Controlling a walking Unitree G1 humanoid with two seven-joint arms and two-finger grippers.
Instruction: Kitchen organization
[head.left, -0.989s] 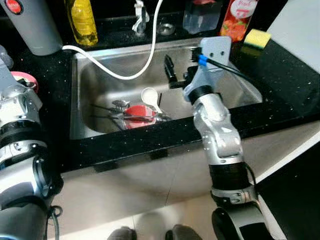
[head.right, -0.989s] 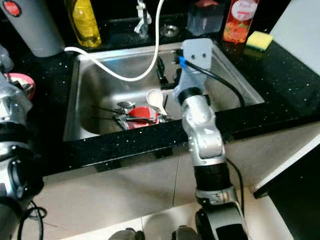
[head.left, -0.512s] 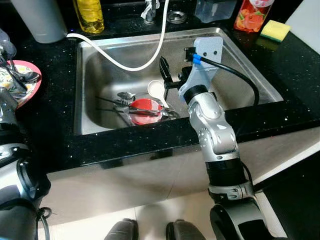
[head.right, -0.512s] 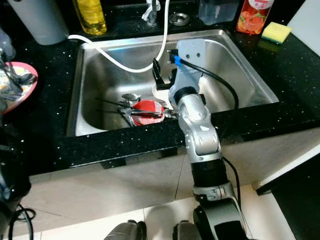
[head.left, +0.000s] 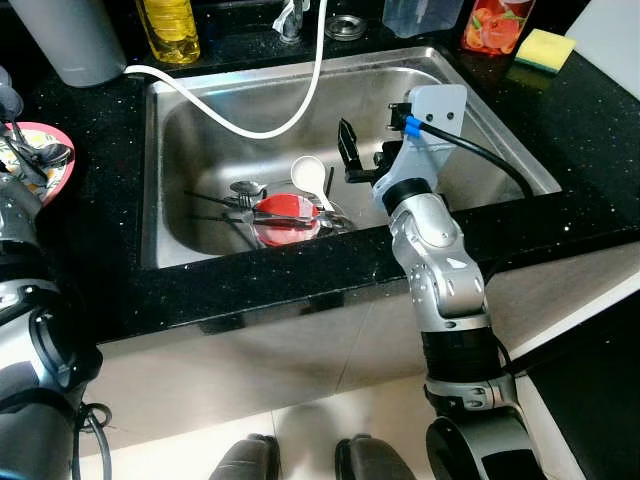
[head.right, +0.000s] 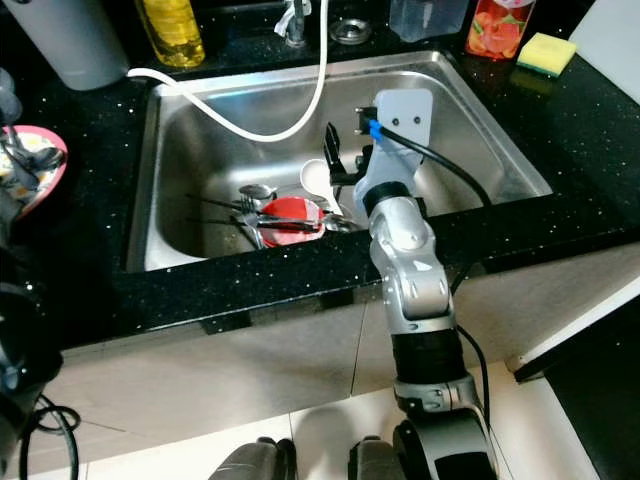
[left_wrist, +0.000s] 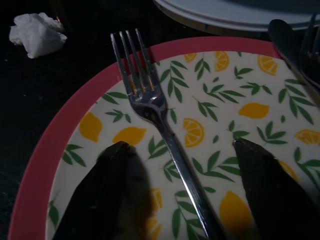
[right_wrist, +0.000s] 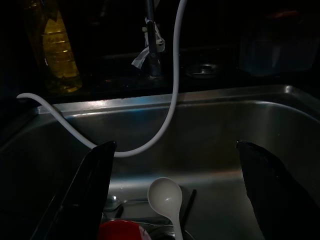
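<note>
Fork (left_wrist: 162, 127) lying on the lemon plate (left_wrist: 35, 165) at far left on the table (head.left: 110, 250), left fingers (left_wrist: 100, 195) spread wide above it, holding nothing, red bowl (head.left: 285, 215) and white ladle (head.left: 310, 175) in the sink (head.left: 200, 130), right fingers (right_wrist: 80, 200) spread wide above them, holding nothing

Black speckled countertop (head.left: 90, 270), steel sink (head.left: 200, 130) set in, yellow sponge (head.left: 545, 48), lemon-print plate (left_wrist: 60, 150), yellow bottle (head.left: 168, 28)
</note>
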